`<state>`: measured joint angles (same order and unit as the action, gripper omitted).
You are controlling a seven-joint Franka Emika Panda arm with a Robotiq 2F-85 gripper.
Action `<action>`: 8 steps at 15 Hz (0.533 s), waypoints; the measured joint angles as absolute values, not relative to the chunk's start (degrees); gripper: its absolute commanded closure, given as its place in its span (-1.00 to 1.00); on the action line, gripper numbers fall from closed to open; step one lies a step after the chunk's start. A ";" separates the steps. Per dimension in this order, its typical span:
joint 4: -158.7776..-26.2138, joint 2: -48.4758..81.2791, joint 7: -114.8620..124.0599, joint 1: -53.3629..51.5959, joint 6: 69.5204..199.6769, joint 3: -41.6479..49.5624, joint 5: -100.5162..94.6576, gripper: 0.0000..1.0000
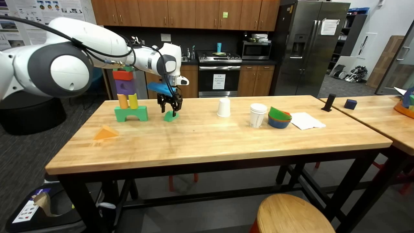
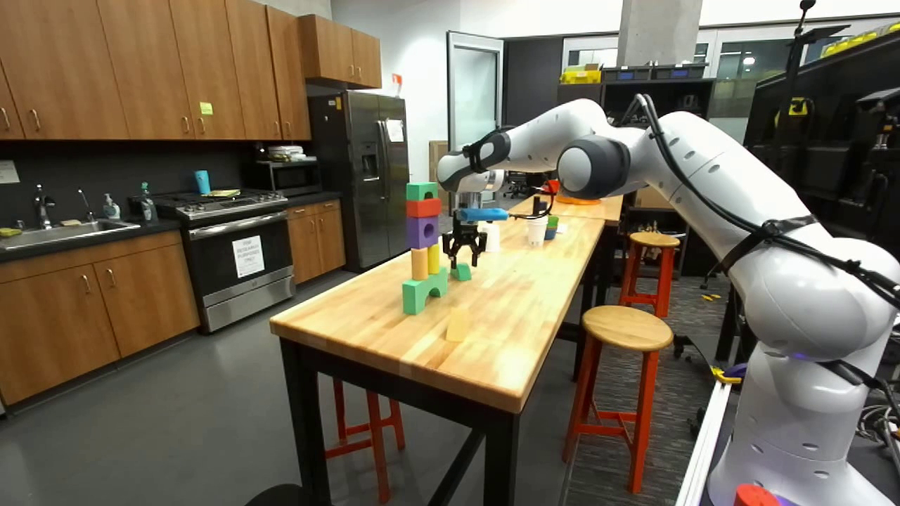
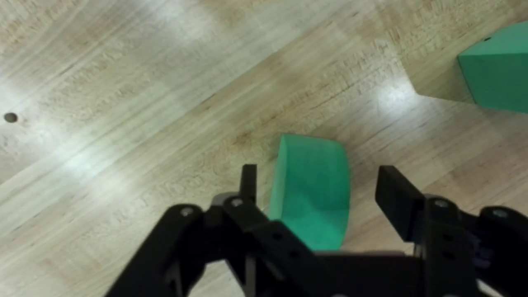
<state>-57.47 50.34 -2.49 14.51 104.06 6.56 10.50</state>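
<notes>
Wooden cabinets (image 1: pixel 207 14) and a steel refrigerator (image 1: pixel 302 48) are seen beyond a light-wood bench (image 1: pixel 200 142) in an exterior view, where a black claw (image 1: pixel 169 111) is pointed down at a small green block (image 1: pixel 170 117) set on the bench. An upturned white cup (image 1: pixel 223 108), nested bowls (image 1: pixel 278 123) and an orange wedge (image 1: pixel 106 133) are spread over the same surface. In an exterior view, a green arch (image 2: pixel 415 299) is shown near the claw, topped by an orange cylinder (image 2: pixel 420 266) and a yellow cylinder (image 2: pixel 434 260) side by side, then a purple block (image 2: pixel 416 235), a red block (image 2: pixel 422 208) and a green cap piece (image 2: pixel 420 187). In the wrist view, the claw is seen spread wide with nothing gripped; the small green block is framed between its jaws, a gap visible on either side, and its lower end is hidden by the claw. Part of a green shape (image 3: pixel 499 80) is caught at the right edge
</notes>
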 measured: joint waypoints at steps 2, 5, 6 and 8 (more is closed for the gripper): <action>-57.61 50.58 -2.48 14.27 104.32 6.53 10.50 -1.00; -57.60 51.17 -2.29 13.96 104.66 6.49 10.50 -1.00; -57.58 51.36 -1.90 13.92 104.89 6.49 10.50 -1.00; -57.56 51.66 -0.89 13.90 105.73 6.53 10.50 -1.00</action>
<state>-57.56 51.66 -0.89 13.90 105.73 6.53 10.50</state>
